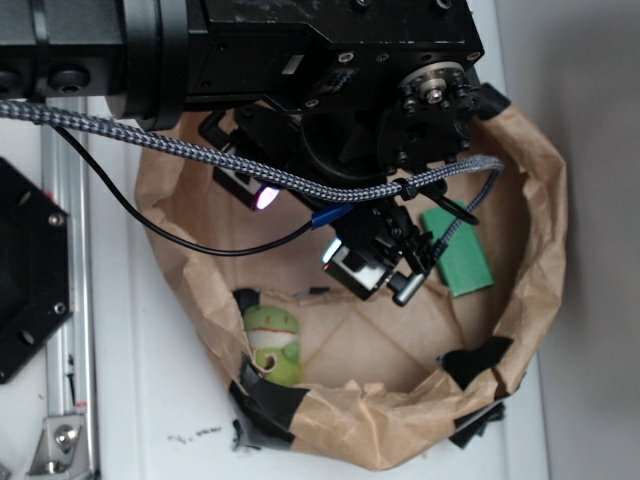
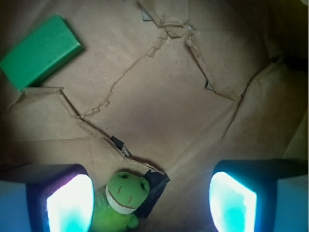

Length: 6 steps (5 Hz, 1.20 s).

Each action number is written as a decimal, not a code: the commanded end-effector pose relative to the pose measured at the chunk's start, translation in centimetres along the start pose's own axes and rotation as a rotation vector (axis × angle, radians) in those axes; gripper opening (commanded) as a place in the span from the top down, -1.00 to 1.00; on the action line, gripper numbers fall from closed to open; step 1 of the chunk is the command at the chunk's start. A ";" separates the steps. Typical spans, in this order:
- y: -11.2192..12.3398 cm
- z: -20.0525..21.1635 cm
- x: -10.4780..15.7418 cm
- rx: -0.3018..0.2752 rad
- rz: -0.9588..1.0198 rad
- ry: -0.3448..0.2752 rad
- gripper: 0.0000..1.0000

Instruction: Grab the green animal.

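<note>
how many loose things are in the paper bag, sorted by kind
green animal: 1
green block: 1
total: 2

A robotics lab bench is showing here. A black robot arm housing with bolted joints (image 1: 330,60) is hanging over a plain white tabletop (image 1: 170,400), a braided grey cable (image 1: 200,150) is trailing across it, and a slotted aluminium rail (image 1: 68,260) is running along the side. A rolled-down brown paper bag patched with black tape (image 1: 400,420) is serving as a makeshift bin.
</note>
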State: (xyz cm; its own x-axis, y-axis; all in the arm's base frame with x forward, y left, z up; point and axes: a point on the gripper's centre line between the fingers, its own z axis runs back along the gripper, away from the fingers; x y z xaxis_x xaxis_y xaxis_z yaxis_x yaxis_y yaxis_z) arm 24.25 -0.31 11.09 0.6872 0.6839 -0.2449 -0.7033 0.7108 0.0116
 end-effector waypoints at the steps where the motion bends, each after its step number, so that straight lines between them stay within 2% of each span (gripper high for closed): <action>1: 0.6 0.9 0.3 -0.039 0.012 -0.035 -1.00; 2: -0.3 -3.4 -0.7 -0.179 0.032 0.000 -1.00; 3: -2.7 -7.3 -2.3 -0.302 -0.058 0.048 -1.00; 4: -5.0 -9.5 -4.2 -0.303 -0.164 0.042 -1.00; 5: -7.0 -9.5 -5.6 -0.369 -0.210 0.132 -1.00; 6: -8.5 -8.3 -7.2 -0.318 -0.235 0.240 -1.00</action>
State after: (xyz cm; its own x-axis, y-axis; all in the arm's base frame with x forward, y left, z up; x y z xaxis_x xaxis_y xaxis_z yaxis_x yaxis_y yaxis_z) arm 23.99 -11.53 4.01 0.7688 0.4597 -0.4445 -0.6175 0.7142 -0.3294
